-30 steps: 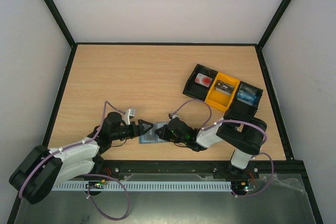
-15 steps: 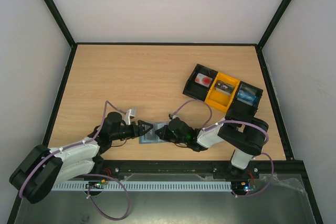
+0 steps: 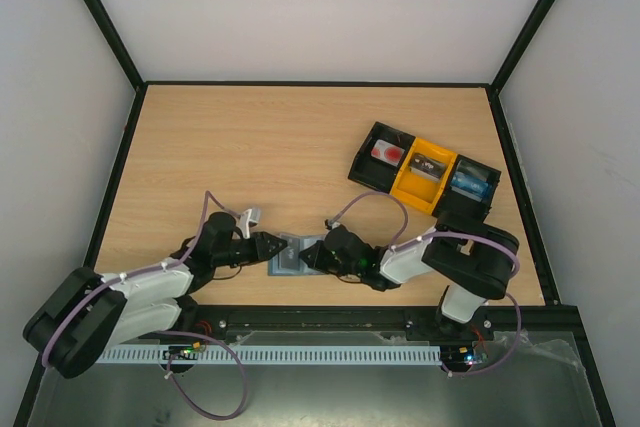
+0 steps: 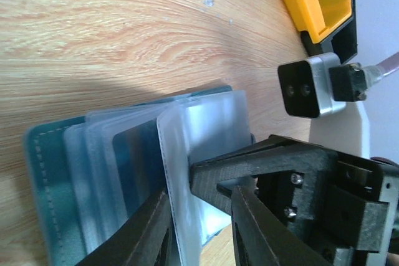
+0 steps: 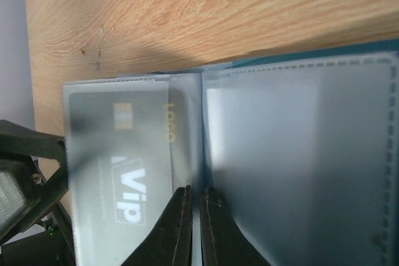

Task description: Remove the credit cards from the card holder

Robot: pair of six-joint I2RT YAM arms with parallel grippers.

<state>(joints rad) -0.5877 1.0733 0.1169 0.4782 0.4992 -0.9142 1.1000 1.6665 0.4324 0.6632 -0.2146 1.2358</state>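
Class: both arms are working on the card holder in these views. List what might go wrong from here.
1. The left gripper straddles a clear sleeve, so closing may catch only plastic, not a card.
2. The right gripper is shut at the fold between sleeves; pulling could drag the whole card holder.
3. The Vip card lies fully inside its sleeve and may not slide out.

A robotics lab test cell. A light wooden tabletop point(image 3: 280, 147) sits boxed in by plain white walls point(image 3: 320, 7) and black metal frame posts point(image 3: 100, 17). Along the near edge, a black mounting rail point(image 3: 320, 319) carries two white-and-black robot arms point(image 3: 140, 292), left and right, with a white slotted cable duct point(image 3: 300, 355) and looping purple cables point(image 3: 243, 377) nearer still.
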